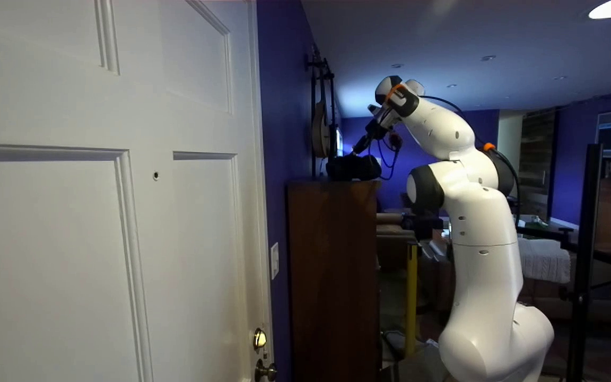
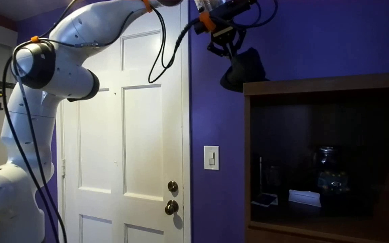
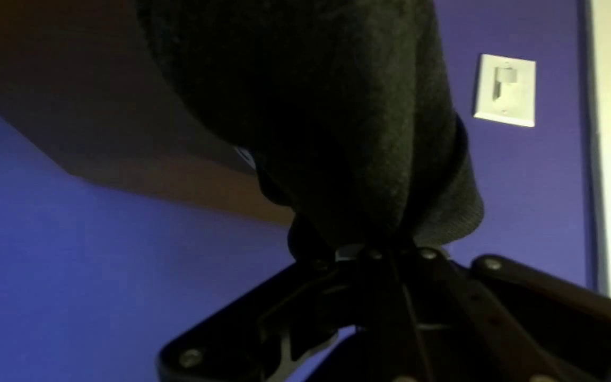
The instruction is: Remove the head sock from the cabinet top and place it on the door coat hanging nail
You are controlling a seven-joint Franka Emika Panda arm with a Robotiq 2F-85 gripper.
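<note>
Holding head sock [image 3: 311, 106] in pincer [image 3: 390, 253]; blurred patch [image 3: 245, 157] perhaps label.

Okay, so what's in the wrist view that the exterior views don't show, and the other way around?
Only the wrist view shows a small pale patch at the edge of the head sock, too blurred to identify.

Only the exterior views show the white robot arm, in both; a guitar-like instrument, in an exterior view; and a white object inside the cabinet, in an exterior view.

All share the head sock, the hand holding it, the cabinet, the light switch and the purple wall.
</note>
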